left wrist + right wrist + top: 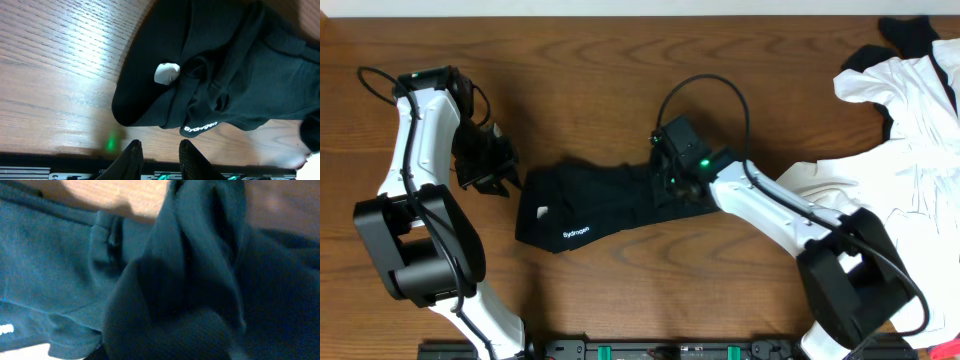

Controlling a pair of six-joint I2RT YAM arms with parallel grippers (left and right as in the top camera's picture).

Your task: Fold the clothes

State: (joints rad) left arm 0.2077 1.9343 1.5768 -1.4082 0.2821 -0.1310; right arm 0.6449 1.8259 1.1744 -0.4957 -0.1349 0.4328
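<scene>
The black shirt (595, 205) lies in the middle of the wooden worktop (620, 60), crumpled and stretched out from left to right. Its left end is flat on the wood and carries a small white mark (541, 212) and a line of white print (576, 232). Its right end is gathered into thick folds under the right claw (675, 180).

The left claw (495, 170) is just beside the left edge of the shirt and does not touch it. In the left wrist view its two fingers (132, 152) stand apart with only bare wood between them, so this claw (159, 155) is open and holds nothing. The same view shows the white mark (166, 73) and the print (201, 128) on the dark fabric, and a small green glow (111, 145) on the wood near the fingers.

The right claw sits on the bunched right end of the shirt. In the right wrist view dark folds of the shirt (200, 280) fill nearly the whole picture and are very close to the camera, and the fingers are not visible. I cannot tell if this claw is closed on the fabric or only rests against it.

The white clothes (910, 110) lie in a loose heap at the right edge of the worktop, well apart from the shirt, with another black piece (910, 35) at the top of the heap
</scene>
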